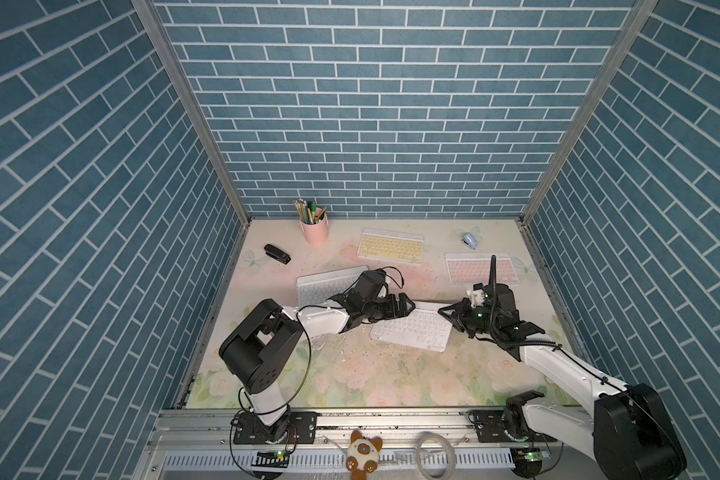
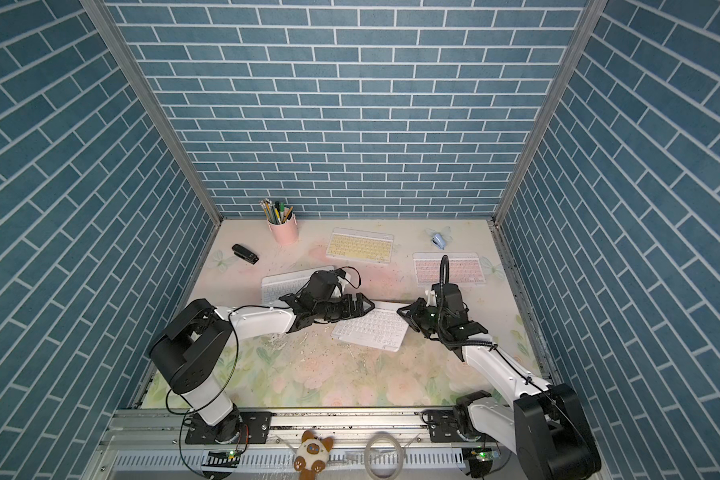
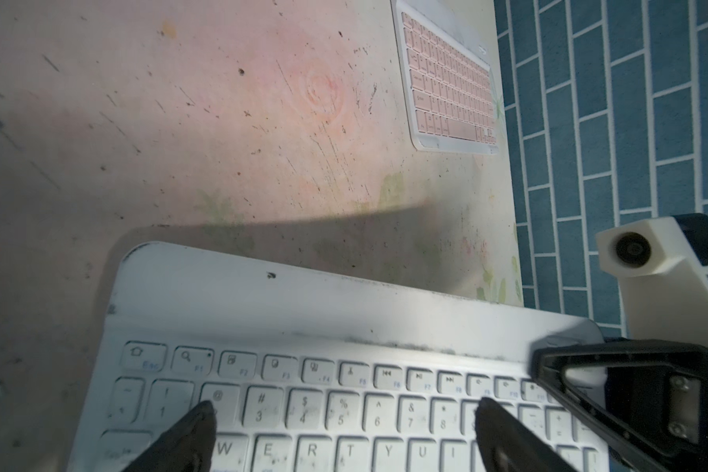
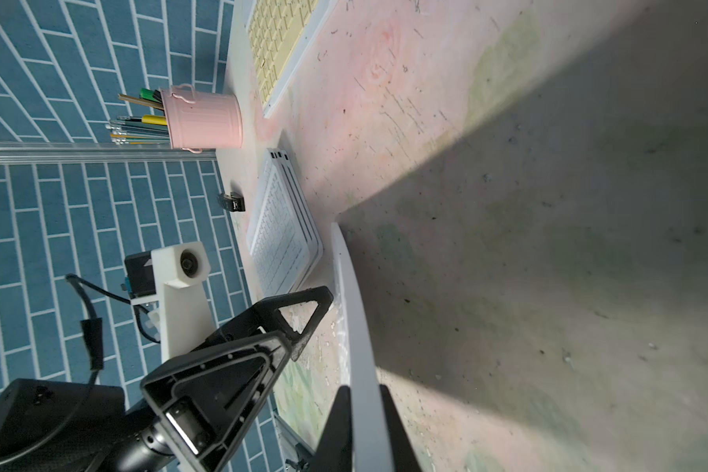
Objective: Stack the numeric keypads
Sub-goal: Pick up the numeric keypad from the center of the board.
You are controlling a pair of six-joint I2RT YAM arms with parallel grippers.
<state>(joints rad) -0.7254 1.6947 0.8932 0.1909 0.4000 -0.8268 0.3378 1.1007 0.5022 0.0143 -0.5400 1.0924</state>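
**Gripping the white keypad (image 1: pixel 412 330) by one edge**

We clamp our right gripper (image 4: pixel 364 392) on the thin right edge of this keypad, which sits well nearer us than the cup (image 1: pixel 314 232). Our left gripper (image 3: pixel 344 408) spreads wide over its keys. The yellow keypad (image 1: pixel 390 246) lies near the cup, to its right, and the pink keypad (image 1: pixel 481 269) lies farther right.
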